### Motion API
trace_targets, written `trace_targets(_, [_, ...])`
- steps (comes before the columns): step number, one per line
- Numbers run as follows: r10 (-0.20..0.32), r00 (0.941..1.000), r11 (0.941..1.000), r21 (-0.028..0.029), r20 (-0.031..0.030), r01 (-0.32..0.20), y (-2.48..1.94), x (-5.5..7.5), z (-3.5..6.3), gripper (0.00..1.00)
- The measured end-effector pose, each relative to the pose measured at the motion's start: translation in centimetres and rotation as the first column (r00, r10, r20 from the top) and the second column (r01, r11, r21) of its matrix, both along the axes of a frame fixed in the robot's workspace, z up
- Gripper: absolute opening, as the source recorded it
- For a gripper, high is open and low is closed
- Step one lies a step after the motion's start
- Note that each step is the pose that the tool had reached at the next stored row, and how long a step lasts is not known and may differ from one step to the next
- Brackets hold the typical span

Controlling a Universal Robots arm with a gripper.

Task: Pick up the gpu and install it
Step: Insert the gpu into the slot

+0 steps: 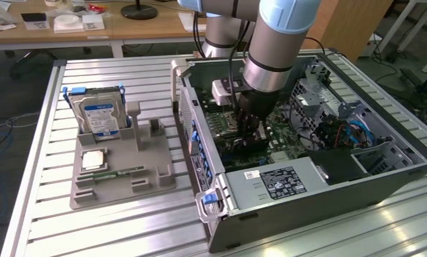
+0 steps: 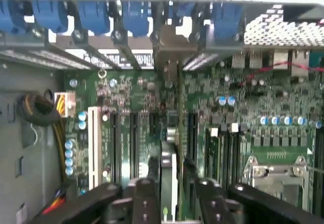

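I have the gripper (image 1: 251, 140) down inside the open computer case (image 1: 384, 176), directly over the motherboard (image 2: 263, 102), and the card (image 2: 174, 133) stands on edge between the fingers (image 2: 144, 198), running from them toward the rear wall of the case, where its metal bracket (image 2: 174, 46) sits among the blue slot clips (image 2: 134, 16). From the wrist view the card looks lined up with one of the long black slots (image 2: 134, 138), though I cannot tell whether its edge is fully seated. The fingers flank the card closely on both sides; whether they press on it or have just let go I cannot tell. I judge the card to be light and stiff but delicate: a thick card that will not bend much, with a bulky cooler on one face and a contact edge that should take no sideways load. The safest hold, to my eye, is across the faces near the upper edge, about mid-length, squeezing only enough to stop it slipping, since the bare board on one face gives little friction. Outside the case, the gray holder tray (image 1: 120, 184) carries the hard drive (image 1: 101, 119) and the memory stick (image 1: 120, 174).
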State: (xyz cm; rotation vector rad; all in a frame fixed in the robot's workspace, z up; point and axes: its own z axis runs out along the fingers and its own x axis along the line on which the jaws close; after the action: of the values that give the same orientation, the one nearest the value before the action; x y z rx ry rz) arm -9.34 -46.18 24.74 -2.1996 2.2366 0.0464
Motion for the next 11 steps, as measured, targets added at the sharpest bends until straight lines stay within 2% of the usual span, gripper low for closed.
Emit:
trace_targets(5, [0.001, 1.0, 1.0, -0.0009, -0.0005, -0.001, -0.01, 0.03, 0.11, 0.34])
trace_targets(11, [0.001, 1.0, 1.0, -0.0005, 0.0004, -0.001, 0.01, 0.04, 0.97, 0.34])
